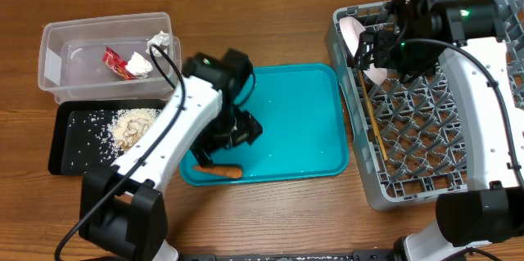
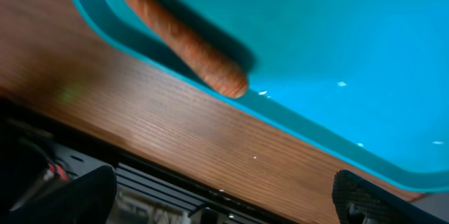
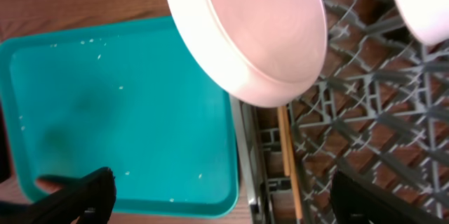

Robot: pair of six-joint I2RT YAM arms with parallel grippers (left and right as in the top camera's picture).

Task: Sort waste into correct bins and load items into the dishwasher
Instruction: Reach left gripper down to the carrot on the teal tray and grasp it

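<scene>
Left claw point(image 2: 224, 206) hangs apart over the carrot point(image 2: 184, 45) at the teal tray's point(image 2: 337, 55) front edge; right claw point(image 3: 228, 199), also apart, faces the racked pink bowl point(image 3: 256, 31)

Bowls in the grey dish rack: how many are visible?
2. One pale pink bowl stands on edge by the dish rack's left wall; a second bowl sits beside it. Others may be hidden.
</scene>
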